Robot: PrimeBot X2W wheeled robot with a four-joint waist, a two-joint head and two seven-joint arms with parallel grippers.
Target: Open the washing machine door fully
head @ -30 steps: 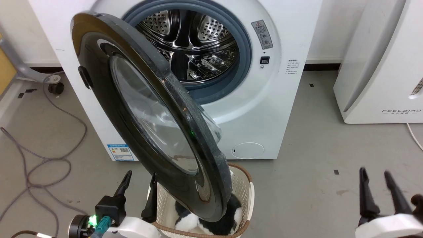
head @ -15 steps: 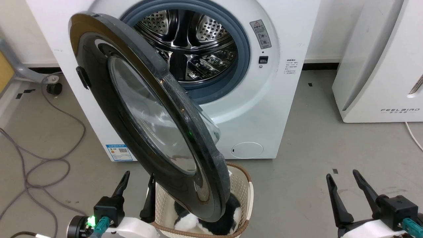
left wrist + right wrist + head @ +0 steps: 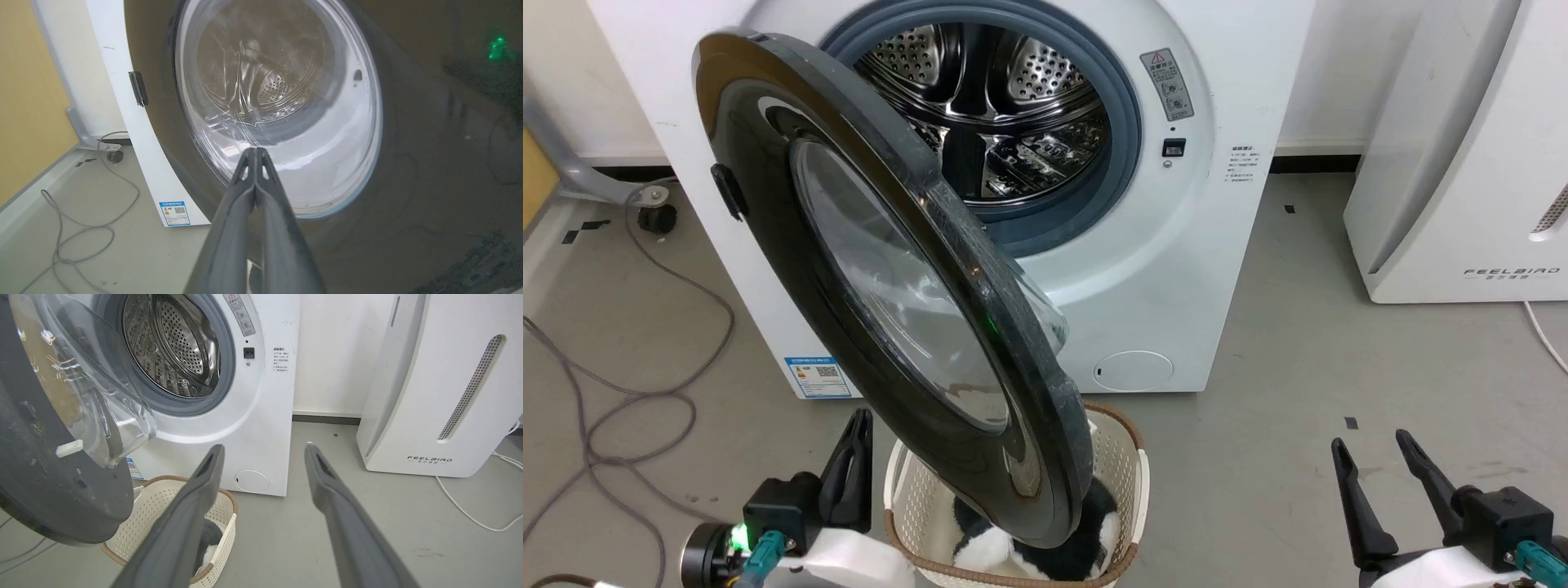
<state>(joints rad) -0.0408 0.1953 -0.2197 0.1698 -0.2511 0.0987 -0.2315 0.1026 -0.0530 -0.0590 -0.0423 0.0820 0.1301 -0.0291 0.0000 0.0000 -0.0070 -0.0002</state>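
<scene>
While one door (image 3: 890, 286) stands ajar: left hand (image 3: 858, 425) pinched shut, right hand (image 3: 1370, 445) wide.

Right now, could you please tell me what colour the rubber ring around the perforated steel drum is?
The rubber ring is blue-grey, clearest in the head view.

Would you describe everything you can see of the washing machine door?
The washing machine door is a round glossy black ring around a clear domed glass bowl, with a small black tab near its left edge. It stands partly open, swung out from the washing machine, its lower rim over a white basket. The shut left gripper points at its outer face; contact cannot be told.
</scene>
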